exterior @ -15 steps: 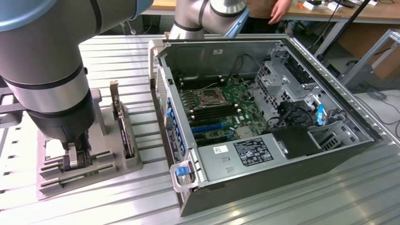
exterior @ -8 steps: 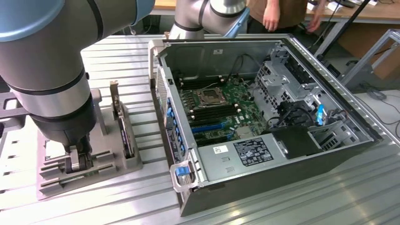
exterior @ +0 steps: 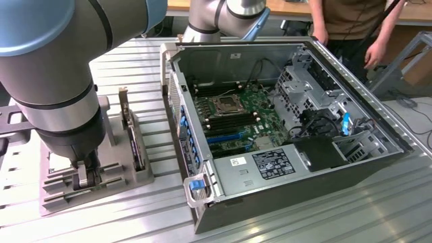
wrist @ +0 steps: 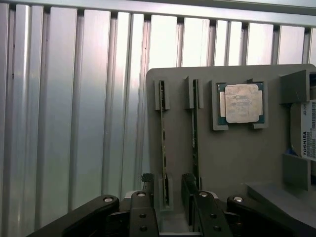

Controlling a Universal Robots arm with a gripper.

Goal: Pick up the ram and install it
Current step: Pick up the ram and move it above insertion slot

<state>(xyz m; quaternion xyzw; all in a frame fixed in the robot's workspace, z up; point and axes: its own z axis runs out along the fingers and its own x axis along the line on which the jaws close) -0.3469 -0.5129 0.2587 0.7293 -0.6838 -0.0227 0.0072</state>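
The claw [wrist: 168,186] is open, its 2 fingers [wrist: 146,200] on either side of the near end of the ram [wrist: 163,143]. The ram stands on its long edge in a slot of the gray holder [wrist: 232,158], its long axis running straight away from the claw. A 2nd stick [wrist: 195,128] stands parallel just beside it. The open computer case [exterior: 223,61] lies well apart, toward the exterior view's right.

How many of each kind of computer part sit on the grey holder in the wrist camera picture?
Memory sticks: 2
Processor chip: 1
Part with a white label: 1
Total: 4
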